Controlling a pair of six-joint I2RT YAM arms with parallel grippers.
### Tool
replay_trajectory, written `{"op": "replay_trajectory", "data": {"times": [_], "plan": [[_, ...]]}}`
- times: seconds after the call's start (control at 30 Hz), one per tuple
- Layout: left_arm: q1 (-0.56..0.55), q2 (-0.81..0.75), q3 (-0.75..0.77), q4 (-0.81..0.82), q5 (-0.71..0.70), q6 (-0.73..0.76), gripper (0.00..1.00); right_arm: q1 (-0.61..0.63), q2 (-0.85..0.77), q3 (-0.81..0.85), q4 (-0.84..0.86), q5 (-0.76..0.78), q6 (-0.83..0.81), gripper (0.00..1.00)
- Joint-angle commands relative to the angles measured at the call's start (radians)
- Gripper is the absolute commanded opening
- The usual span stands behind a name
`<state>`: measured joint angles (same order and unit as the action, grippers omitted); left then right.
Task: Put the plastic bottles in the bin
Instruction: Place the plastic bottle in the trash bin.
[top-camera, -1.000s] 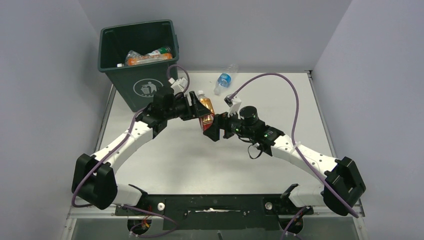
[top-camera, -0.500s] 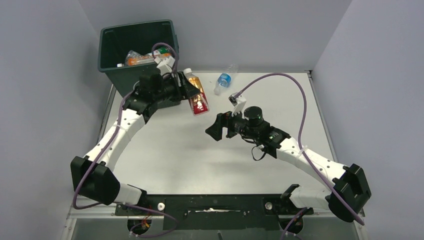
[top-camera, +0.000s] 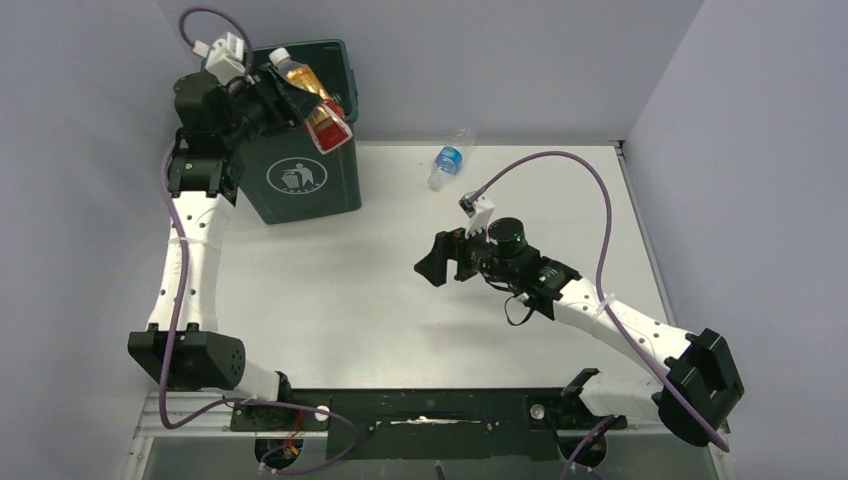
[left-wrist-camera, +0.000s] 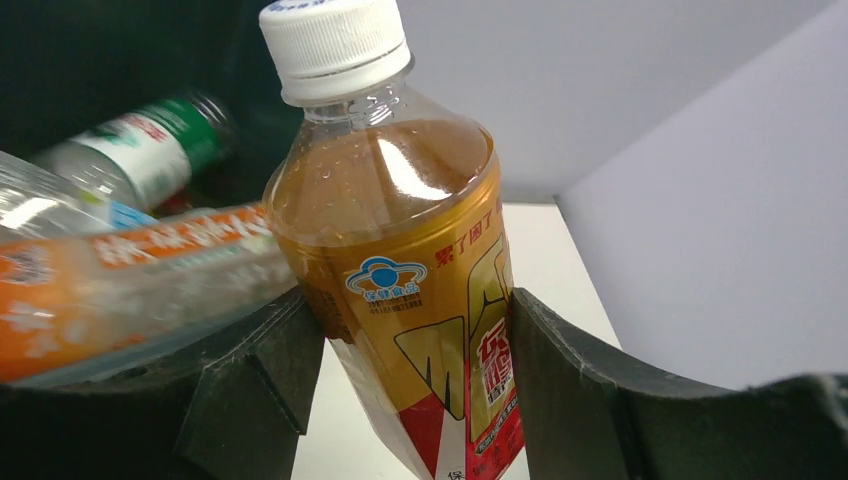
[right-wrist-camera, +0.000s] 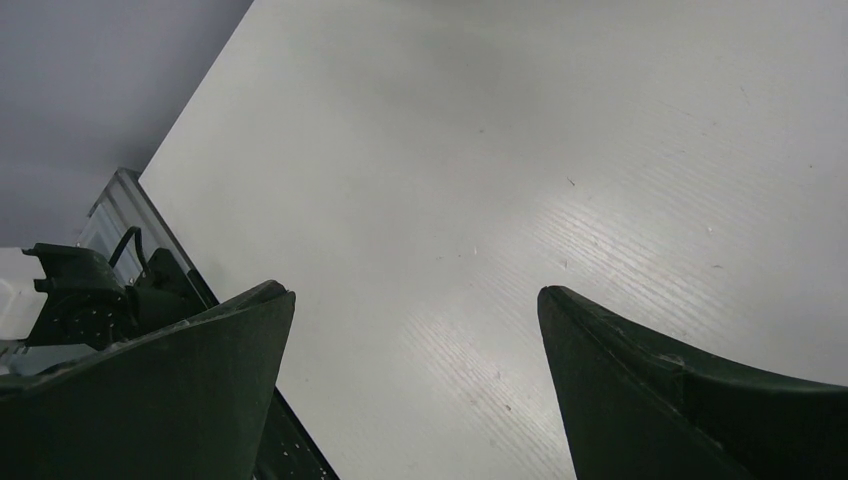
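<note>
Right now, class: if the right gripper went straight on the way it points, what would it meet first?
Most likely the bare table: the right wrist view shows only white tabletop ahead of the open right gripper. How steeply it tilts down is unclear.

bottle (left-wrist-camera: 400, 230) is glossy clear plastic with a ribbed white cap (left-wrist-camera: 335, 45); table (right-wrist-camera: 500, 150) looks smooth matte white, lightly scuffed
</note>
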<state>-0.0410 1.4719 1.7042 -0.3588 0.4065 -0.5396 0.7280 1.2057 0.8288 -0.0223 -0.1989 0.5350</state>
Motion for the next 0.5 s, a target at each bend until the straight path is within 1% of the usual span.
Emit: {"op": "replay_trajectory", "data": {"times": [0.0,0.2,0.33,0.47], "plan": [[0.112,0.026,0.109,0.08,0.05,-0.036,0.51,0.007,-0.045,-0.008,0.032,0.021,0.009,0.98],[0.205,0.087,0.173,0.15,0.047,-0.069,0.52,0.007,-0.059,-0.026,0.032,0.028,0.018,0.98],[0.242,0.129,0.177,0.225,0.037,-0.106,0.52,0.006,-0.058,-0.03,0.03,0.03,0.022,0.98],[0.254,0.184,0.179,0.326,0.028,-0.139,0.52,0.006,-0.057,-0.03,0.029,0.032,0.026,0.98]]}}
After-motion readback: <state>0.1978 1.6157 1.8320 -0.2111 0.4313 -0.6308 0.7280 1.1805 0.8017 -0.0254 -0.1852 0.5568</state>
